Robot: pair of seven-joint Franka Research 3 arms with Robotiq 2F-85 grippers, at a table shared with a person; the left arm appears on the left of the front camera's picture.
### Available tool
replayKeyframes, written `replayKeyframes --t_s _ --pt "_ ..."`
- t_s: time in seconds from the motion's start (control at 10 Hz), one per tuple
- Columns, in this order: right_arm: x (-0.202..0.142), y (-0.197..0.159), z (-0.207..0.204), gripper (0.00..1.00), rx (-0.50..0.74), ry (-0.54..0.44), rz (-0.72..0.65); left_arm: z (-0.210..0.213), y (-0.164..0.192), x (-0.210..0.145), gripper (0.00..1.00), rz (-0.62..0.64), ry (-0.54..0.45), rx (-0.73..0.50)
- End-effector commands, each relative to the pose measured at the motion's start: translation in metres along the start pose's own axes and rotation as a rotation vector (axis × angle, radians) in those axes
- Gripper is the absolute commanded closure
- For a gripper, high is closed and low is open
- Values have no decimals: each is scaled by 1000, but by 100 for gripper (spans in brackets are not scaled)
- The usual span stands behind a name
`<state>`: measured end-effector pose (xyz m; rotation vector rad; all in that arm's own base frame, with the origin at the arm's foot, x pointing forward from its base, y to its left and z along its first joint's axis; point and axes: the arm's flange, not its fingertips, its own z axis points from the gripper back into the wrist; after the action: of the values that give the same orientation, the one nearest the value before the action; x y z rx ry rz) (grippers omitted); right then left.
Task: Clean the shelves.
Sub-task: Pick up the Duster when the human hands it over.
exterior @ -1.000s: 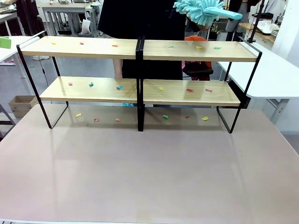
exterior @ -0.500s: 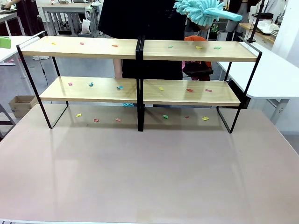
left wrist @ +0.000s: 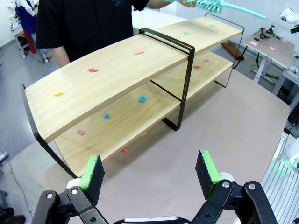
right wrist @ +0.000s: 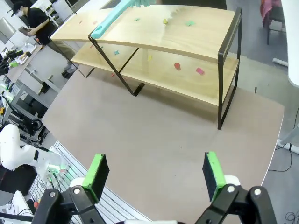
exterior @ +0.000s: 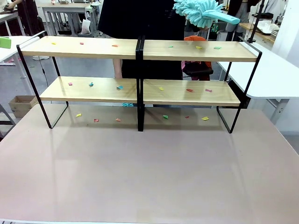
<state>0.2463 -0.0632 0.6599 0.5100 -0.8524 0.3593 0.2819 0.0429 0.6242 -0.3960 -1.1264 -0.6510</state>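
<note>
The shelves (exterior: 140, 49) stand across the far half of the table, two joined two-tier racks of light wood in black frames, also seen as shelves (left wrist: 126, 79) and shelves (right wrist: 163, 32). Small coloured paper scraps (exterior: 189, 90) lie scattered on both tiers and on the tabletop beneath. A person in black stands behind and holds a teal fluffy duster (exterior: 201, 11) above the right end of the top board; the duster handle (right wrist: 110, 21) crosses the right wrist view. My left gripper (left wrist: 150, 172) is open over the table, well short of the rack. My right gripper (right wrist: 156, 173) is open too, holding nothing.
The beige tabletop (exterior: 149, 172) stretches bare in front of the rack. A white table (exterior: 271, 74) stands off to the right, a cardboard box (exterior: 21, 105) sits on the floor at left. Another person (right wrist: 28, 21) works at a far bench.
The duster has shifted slightly left and down above the top right board. Neither rack nor scraps have moved.
</note>
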Motion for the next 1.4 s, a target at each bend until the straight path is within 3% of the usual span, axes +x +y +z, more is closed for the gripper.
replayKeyframes --t_s 0.0,1.0,1.1,1.2,1.3 --pt "-2 -1 0 0 4 4 -5 0 0 0 0 -1 2 -6" --pt "-1 -1 1 0 -3 3 -4 0 0 0 0 -1 2 -6" --pt "23 1 -23 0 184 54 -19 0 0 0 0 -1 2 -6" --pt "65 22 -56 0 443 68 -161 0 0 0 0 -1 2 -6" --pt "110 47 -95 0 496 96 -344 0 0 0 0 -1 2 -6"
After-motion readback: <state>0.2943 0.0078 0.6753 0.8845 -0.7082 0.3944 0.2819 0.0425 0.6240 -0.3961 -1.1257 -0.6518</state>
